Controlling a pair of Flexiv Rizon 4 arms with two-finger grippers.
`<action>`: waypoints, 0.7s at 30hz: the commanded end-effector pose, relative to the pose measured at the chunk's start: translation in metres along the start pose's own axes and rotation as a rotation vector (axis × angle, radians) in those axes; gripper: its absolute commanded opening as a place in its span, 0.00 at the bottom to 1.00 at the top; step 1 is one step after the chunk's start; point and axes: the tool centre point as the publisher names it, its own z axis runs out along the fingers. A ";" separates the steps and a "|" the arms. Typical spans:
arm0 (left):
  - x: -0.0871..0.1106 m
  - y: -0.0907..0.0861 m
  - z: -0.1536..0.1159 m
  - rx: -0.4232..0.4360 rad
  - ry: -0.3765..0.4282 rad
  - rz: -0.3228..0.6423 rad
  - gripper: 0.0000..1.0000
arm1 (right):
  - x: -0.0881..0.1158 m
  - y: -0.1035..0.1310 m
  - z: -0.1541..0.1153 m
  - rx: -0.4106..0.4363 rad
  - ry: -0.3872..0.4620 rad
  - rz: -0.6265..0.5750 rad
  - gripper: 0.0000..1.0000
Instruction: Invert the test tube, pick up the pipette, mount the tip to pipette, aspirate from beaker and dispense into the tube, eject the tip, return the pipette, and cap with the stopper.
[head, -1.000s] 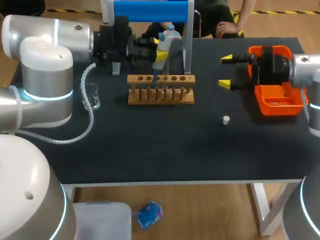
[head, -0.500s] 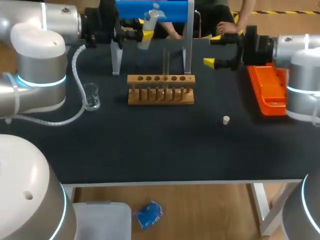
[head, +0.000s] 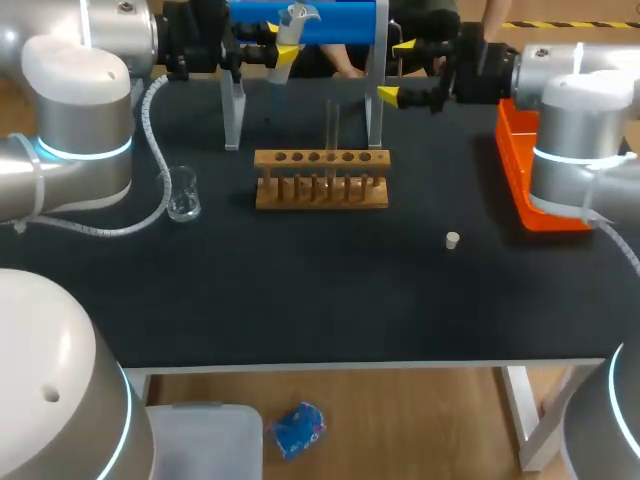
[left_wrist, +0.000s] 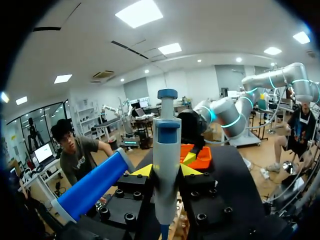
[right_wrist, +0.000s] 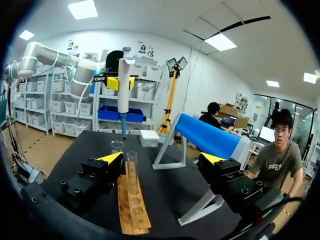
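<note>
My left gripper (head: 281, 50) is shut on the white and blue pipette (head: 293, 24), held upright high over the table's back edge, left of the wooden rack (head: 320, 190). In the left wrist view the pipette (left_wrist: 166, 155) stands between the yellow tips of the left gripper (left_wrist: 166, 172), a blue tip on its lower end. A clear test tube (head: 332, 125) stands upright in the rack. My right gripper (head: 397, 70) hangs open at the back, right of the tube, nothing in it. In the right wrist view the tube (right_wrist: 132, 170) rises between the right gripper's (right_wrist: 163, 158) fingers, touching neither.
A glass beaker (head: 183, 193) stands left of the rack. A small white stopper (head: 452, 239) lies to the rack's right. The orange tip box (head: 525, 175) sits at the right edge, under my right arm. A stand with a blue roller (head: 305, 20) straddles the back, behind the rack.
My left arm carried the pipette slightly up and back to the left. My right arm swung from the orange box left toward the back centre, still open.
</note>
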 end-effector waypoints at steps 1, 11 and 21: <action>-0.001 -0.001 0.000 -0.001 0.003 -0.001 0.00 | -0.001 -0.001 0.000 0.000 0.003 0.000 1.00; -0.012 0.002 -0.005 -0.007 -0.040 -0.014 0.00 | -0.004 0.006 0.003 0.000 0.005 0.001 1.00; -0.055 0.006 -0.010 -0.030 -0.158 -0.040 0.00 | -0.010 0.021 0.038 0.027 -0.017 0.009 1.00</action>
